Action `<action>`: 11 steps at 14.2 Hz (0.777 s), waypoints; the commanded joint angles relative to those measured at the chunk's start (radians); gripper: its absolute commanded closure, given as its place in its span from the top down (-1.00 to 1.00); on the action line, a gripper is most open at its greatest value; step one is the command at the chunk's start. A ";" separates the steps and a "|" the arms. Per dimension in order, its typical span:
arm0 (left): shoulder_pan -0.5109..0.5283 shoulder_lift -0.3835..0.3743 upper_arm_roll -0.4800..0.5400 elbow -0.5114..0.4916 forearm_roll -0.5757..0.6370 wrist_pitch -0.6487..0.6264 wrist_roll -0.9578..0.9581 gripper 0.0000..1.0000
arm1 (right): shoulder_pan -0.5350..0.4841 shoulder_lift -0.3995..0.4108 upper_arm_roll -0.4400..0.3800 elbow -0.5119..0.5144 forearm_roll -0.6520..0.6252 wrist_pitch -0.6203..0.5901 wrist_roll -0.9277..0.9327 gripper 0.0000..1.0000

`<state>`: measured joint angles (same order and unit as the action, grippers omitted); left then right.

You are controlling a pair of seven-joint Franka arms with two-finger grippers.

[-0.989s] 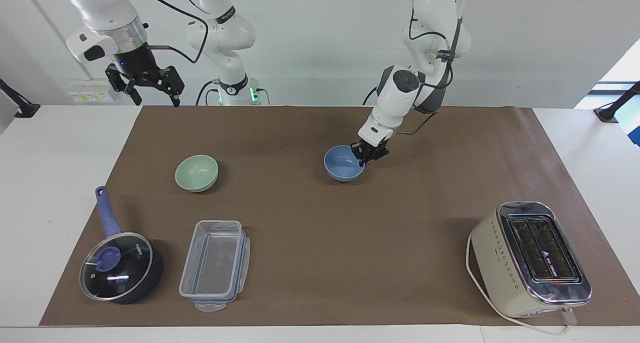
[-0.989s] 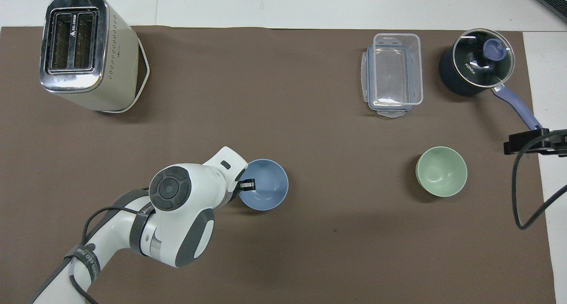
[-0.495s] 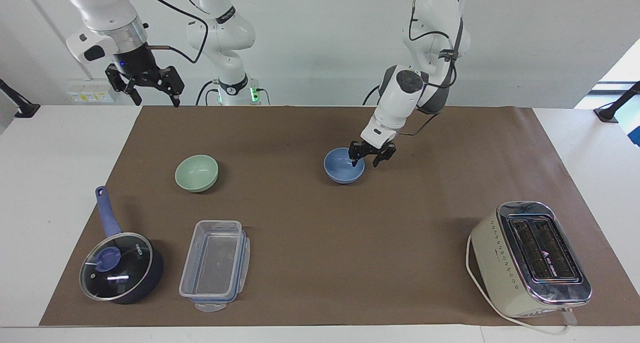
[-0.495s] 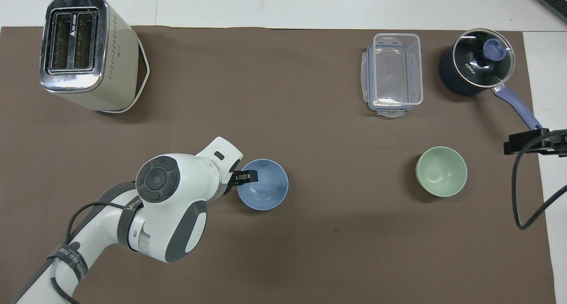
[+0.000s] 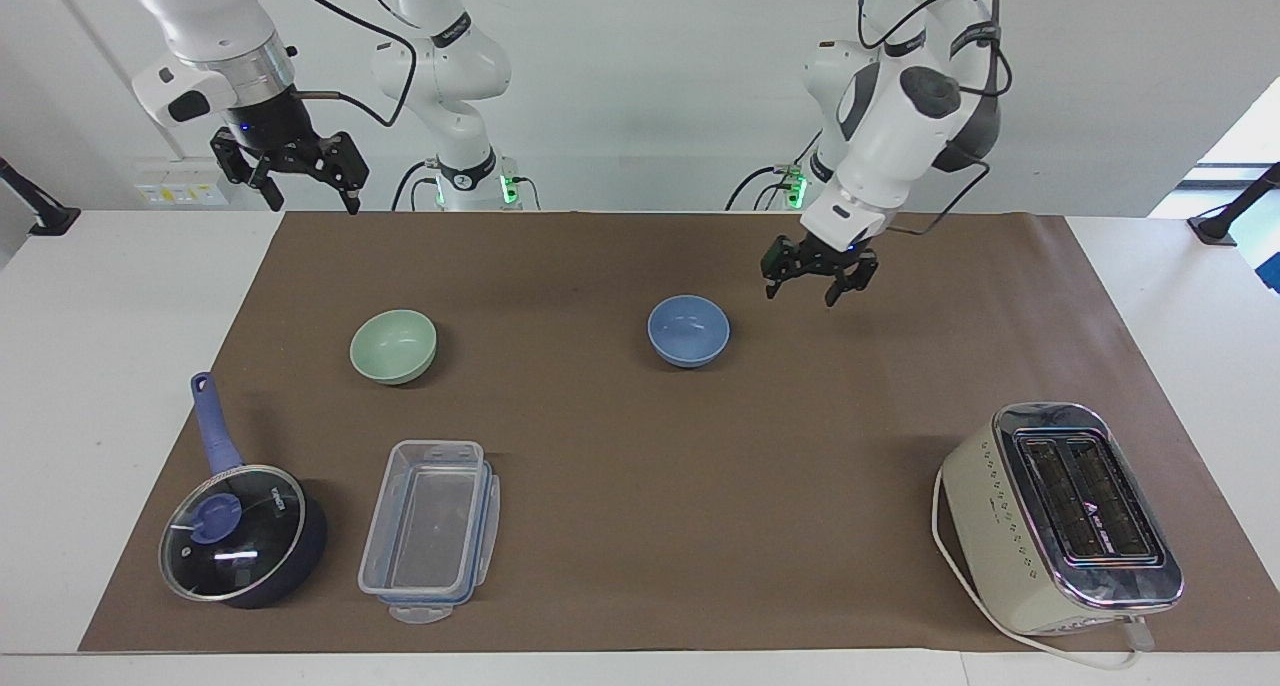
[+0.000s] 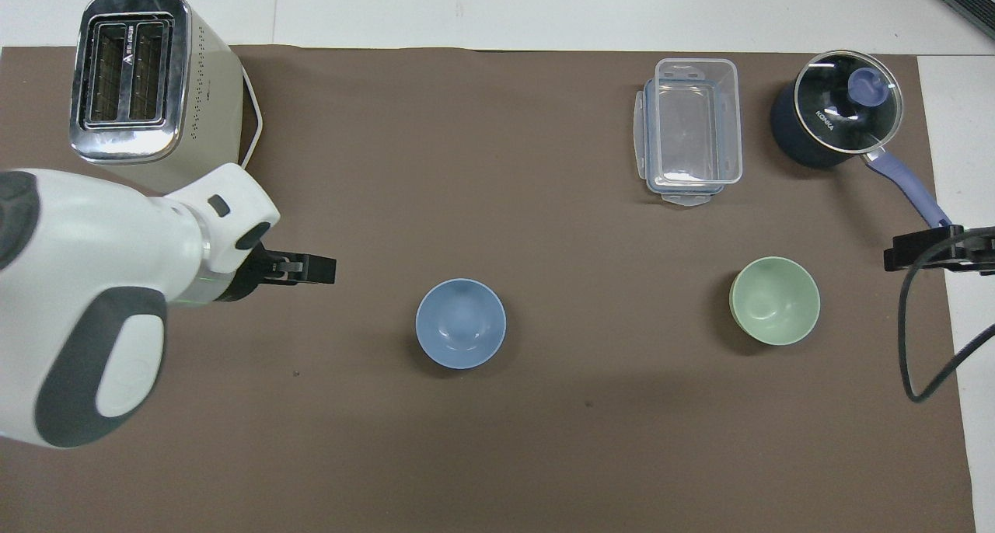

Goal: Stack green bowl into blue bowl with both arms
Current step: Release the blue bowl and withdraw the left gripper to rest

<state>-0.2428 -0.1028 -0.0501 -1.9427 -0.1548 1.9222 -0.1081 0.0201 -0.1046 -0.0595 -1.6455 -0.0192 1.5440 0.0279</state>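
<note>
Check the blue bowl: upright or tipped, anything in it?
Upright and empty. The blue bowl sits mouth-up on the brown mat, its bare inside showing from overhead, apart from the green bowl; neither gripper touches it.

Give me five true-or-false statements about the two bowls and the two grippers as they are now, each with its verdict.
1. The green bowl sits inside the blue bowl. False: they stand apart on the mat.
2. The left gripper holds the blue bowl. False: it is raised, open and empty.
3. The right gripper is open and high above its end of the table. True.
4. Both bowls stand upright, mouths up. True.
5. The green bowl lies nearer the toaster than the saucepan. False: the saucepan is closer.
</note>
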 commanded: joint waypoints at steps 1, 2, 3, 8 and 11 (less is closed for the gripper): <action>0.060 0.034 -0.011 0.131 0.056 -0.113 0.063 1.00 | -0.008 -0.006 0.004 -0.005 0.007 0.007 -0.005 1.00; 0.074 0.034 -0.010 0.152 0.061 -0.127 0.085 1.00 | -0.008 -0.006 0.004 -0.005 0.007 0.007 -0.005 1.00; 0.088 0.034 -0.010 0.177 0.063 -0.144 0.106 1.00 | -0.008 -0.006 0.004 -0.007 0.007 0.007 -0.005 1.00; 0.177 0.040 -0.010 0.309 0.066 -0.282 0.206 1.00 | -0.008 -0.006 0.004 -0.005 0.007 0.007 -0.005 1.00; 0.220 0.081 -0.010 0.402 0.066 -0.348 0.222 1.00 | -0.008 -0.006 0.004 -0.005 0.007 0.007 -0.005 1.00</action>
<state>-0.0568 -0.0802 -0.0477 -1.6373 -0.1032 1.6420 0.0961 0.0201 -0.1046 -0.0595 -1.6455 -0.0192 1.5440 0.0279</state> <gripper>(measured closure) 0.000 0.000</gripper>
